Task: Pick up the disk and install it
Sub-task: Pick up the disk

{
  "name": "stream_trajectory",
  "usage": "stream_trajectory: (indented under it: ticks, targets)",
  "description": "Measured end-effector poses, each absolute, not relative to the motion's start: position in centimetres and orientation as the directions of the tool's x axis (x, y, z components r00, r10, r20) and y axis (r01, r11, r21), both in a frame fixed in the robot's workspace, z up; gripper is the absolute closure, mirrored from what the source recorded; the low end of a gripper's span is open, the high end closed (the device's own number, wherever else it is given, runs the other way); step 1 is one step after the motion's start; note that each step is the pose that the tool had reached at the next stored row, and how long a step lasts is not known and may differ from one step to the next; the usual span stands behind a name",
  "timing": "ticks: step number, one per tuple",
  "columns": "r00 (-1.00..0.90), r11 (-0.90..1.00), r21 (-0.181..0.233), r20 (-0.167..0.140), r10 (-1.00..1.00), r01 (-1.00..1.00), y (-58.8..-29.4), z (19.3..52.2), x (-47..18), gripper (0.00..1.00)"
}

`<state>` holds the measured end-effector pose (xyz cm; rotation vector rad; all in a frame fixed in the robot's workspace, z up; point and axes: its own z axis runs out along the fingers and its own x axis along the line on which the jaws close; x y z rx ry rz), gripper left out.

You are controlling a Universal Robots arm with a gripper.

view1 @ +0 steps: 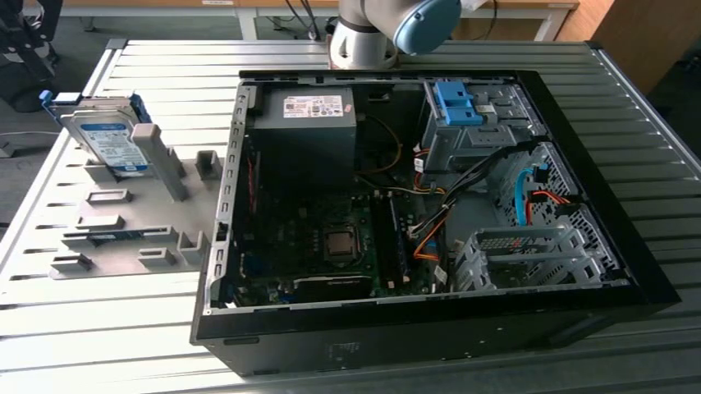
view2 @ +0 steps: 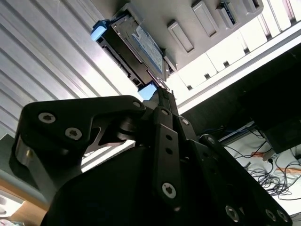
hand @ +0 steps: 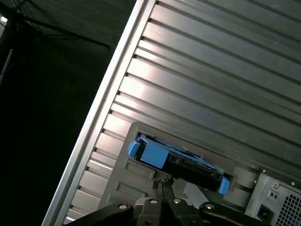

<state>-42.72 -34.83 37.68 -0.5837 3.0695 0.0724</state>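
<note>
Hovering near the blue-railed silver-grey disk (view1: 107, 141) propped in its grey plastic rack (view1: 153, 217), the closed, empty claw (hand: 161, 181) could topple it

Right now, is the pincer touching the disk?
Apart. In the exterior view the disk stands in its grey holder, while the gripper hovers close beside it.

Beyond the computer case (view1: 438, 328), the arm (view1: 362, 41) was a round silver-grey metal tube. A glossy light-blue cap (view1: 425, 23) closed its joint on the side toward the exterior view's right. In the second wrist view the gripper (view2: 162, 94) was matte black, built of flat overlapping plates with rounded corners, and 2 silver socket-head screws (view2: 47, 117) sat on its broad side plate (view2: 84, 117). In the first wrist view 4 such screws (hand: 150, 201) lined the gripper (hand: 161, 181).
</note>
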Motion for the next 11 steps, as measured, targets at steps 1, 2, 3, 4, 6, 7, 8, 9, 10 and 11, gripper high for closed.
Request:
stream_trajectory:
  ticks: [1,2,3,4,6,7,8,9,10,11]
  targets:
    - [-0.928,0.927,0.042,-0.025,-0.372,-0.373,-34.83,37.68,-42.72,0.89]
    - [-0.926,0.925,0.042,-0.025,-0.377,-0.378,-34.83,37.68,-42.72,0.89]
    - [-0.924,0.923,0.042,-0.025,-0.382,-0.383,-34.83,37.68,-42.72,0.89]
    - [-0.921,0.92,0.042,-0.025,-0.388,-0.389,-34.83,37.68,-42.72,0.89]
    - [-0.916,0.915,0.042,-0.025,-0.401,-0.402,-34.83,37.69,-42.72,0.89]
    - [-0.912,0.911,0.042,-0.025,-0.409,-0.41,-34.83,37.68,-42.72,0.89]
    - [-0.909,0.908,0.042,-0.025,-0.417,-0.418,-34.83,37.68,-42.73,0.89]
    - [-0.904,0.903,0.042,-0.025,-0.426,-0.427,-34.83,37.68,-42.72,0.89]
    - [-0.9,0.899,0.042,-0.025,-0.435,-0.436,-34.83,37.68,-42.72,0.89]
    - [-0.896,0.895,0.042,-0.025,-0.443,-0.444,-34.83,37.68,-42.72,0.89]
